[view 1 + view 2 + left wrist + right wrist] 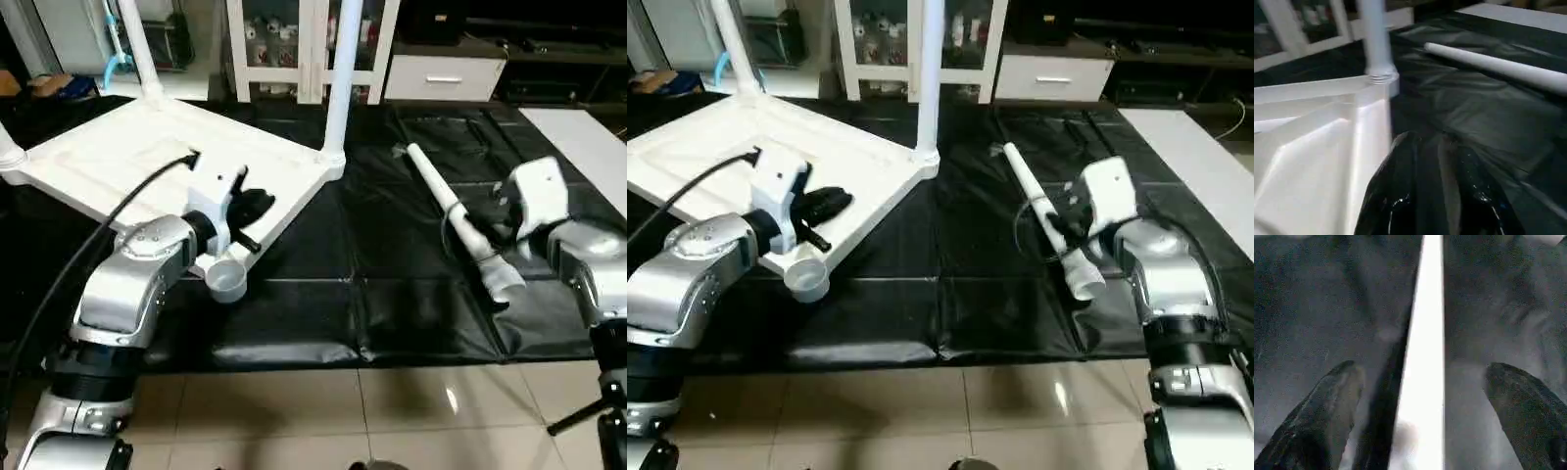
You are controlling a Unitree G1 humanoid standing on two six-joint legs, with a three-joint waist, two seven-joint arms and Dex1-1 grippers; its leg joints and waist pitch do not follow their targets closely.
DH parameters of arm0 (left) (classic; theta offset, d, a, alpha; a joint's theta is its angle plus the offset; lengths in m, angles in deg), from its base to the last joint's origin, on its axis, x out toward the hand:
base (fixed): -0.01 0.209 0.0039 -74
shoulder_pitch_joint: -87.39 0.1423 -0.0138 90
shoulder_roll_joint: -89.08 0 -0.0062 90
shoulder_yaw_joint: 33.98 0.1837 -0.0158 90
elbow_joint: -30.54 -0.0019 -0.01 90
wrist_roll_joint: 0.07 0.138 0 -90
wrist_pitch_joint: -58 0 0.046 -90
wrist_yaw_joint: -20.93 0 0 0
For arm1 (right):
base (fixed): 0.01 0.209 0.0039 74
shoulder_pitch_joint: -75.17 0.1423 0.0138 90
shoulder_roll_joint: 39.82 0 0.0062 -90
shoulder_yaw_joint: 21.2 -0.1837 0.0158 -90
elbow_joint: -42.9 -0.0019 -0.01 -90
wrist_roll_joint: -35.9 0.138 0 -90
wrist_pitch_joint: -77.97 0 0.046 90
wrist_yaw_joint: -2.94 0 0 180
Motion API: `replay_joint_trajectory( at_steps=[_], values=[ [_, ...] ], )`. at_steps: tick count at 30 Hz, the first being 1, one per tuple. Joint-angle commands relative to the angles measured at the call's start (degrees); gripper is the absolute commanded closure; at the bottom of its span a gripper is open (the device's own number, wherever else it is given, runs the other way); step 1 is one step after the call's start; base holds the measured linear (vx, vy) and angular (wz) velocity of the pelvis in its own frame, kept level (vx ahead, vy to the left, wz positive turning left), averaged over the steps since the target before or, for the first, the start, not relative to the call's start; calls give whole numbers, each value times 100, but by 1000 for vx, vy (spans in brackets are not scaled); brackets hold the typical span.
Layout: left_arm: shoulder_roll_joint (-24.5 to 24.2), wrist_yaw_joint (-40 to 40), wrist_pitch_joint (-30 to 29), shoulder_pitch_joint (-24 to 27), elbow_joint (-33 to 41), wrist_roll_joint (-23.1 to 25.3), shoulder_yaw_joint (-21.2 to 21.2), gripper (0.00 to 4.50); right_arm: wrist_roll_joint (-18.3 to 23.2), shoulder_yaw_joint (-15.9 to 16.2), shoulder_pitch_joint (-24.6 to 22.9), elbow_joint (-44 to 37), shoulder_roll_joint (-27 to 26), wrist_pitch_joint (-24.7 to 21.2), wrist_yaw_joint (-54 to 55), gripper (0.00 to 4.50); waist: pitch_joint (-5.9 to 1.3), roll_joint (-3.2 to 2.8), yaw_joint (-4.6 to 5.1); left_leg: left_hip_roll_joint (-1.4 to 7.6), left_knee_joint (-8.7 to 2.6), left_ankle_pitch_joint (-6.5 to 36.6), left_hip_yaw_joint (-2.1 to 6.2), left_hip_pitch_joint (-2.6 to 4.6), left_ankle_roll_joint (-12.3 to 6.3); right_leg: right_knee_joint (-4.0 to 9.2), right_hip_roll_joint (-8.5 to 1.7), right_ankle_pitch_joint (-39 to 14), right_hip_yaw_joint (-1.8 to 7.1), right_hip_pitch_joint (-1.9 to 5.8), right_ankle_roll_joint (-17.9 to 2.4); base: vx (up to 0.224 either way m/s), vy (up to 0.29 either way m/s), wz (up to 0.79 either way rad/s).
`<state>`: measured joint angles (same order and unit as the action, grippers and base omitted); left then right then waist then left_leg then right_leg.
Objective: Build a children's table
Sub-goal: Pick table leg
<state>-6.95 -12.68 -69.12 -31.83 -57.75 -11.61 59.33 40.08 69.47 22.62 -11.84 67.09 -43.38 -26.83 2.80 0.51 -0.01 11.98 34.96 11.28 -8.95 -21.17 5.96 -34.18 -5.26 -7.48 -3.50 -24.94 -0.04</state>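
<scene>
The children's table lies upside down on the black cover. Its white tabletop (147,162) carries upright legs, one at the right corner (338,78) and one at the back (137,44). The near corner socket (226,280) stands empty. A loose white leg (451,211) lies on the cover to the right. My right gripper (1422,367) is open, with one finger on each side of this leg near its thick end. My left gripper (257,208) is moving over the tabletop's near edge, above the empty socket. Its fingers (1410,166) are close together with nothing visible between them.
A white cabinet (313,39) and a white drawer unit (446,73) stand behind the cover. A white board (588,137) lies at the far right. Tiled floor (392,411) runs along the cover's front edge. A black cable (108,220) arcs over my left forearm.
</scene>
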Motion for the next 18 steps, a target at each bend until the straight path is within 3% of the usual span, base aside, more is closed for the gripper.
replay_joint_trajectory(
  at_steps=[1,2,3,4,5,9,13,14,15,17,18],
  values=[
    [-81,-214,-143,27,236,-102,132,362,-59,136,211,278,122,-37,-288,5,-412,5,1,-47,-345,1375,-108,-30,-273,379,-78,-1811,82,386,-1239,0,0,0],
    [-81,-214,-143,27,236,-102,132,362,-59,136,211,278,122,-37,-288,5,-412,5,1,-47,-345,1375,-108,-30,-273,379,-78,-1811,82,386,-1239,0,0,0],
    [-294,-666,-359,152,618,-378,330,362,-138,198,462,809,112,-27,-451,5,-437,12,-2,-32,-340,1248,-88,-42,-289,312,-108,-1722,79,403,-1330,0,0,0],
    [-314,-704,-377,162,651,-401,347,362,-156,208,485,858,112,-16,-458,5,-410,11,18,-39,-360,1259,-91,-81,-297,332,-90,-1784,72,408,-1317,0,0,0],
    [-409,-886,-465,209,813,-513,430,362,-244,261,597,1096,108,34,-490,5,-410,11,7,-31,-329,1299,-104,-44,-273,338,-104,-1884,75,371,-1323,0,0,0],
    [-721,-1442,-562,296,1238,-765,727,362,-450,396,1009,2033,-44,40,-763,5,-407,4,18,-26,-323,1259,-117,-48,-280,309,-87,-1727,79,365,-1433,0,0,0],
    [-754,-1549,-555,268,1370,-788,750,362,-491,469,1193,2572,-121,-153,-1009,5,-400,9,3,-11,-331,1252,-116,-44,-241,311,-94,-1729,86,379,-1440,0,0,0],
    [-752,-1555,-563,258,1372,-780,737,362,-434,428,1239,2662,-120,-179,-1083,5,-406,51,3,-12,-321,1242,-128,-39,-255,316,-88,-1715,89,375,-1435,0,0,0],
    [-750,-1557,-570,253,1373,-778,730,362,-408,409,1260,2701,-119,-187,-1113,5,-408,33,-13,-6,-321,1257,-125,-25,-260,302,-97,-1705,92,372,-1445,0,0,0],
    [-754,-1563,-591,228,1375,-766,694,362,-313,329,1363,2854,-97,-287,-1179,5,-390,24,-7,-10,-325,1317,-120,-40,-249,303,-91,-1798,87,370,-1419,0,0,0],
    [-799,-1566,-641,223,1419,-827,673,362,-299,340,1460,3010,-41,-373,-1249,5,-383,53,0,-9,-318,1464,-116,-39,-224,307,-100,-2044,81,358,-1365,0,0,0]
  ],
)
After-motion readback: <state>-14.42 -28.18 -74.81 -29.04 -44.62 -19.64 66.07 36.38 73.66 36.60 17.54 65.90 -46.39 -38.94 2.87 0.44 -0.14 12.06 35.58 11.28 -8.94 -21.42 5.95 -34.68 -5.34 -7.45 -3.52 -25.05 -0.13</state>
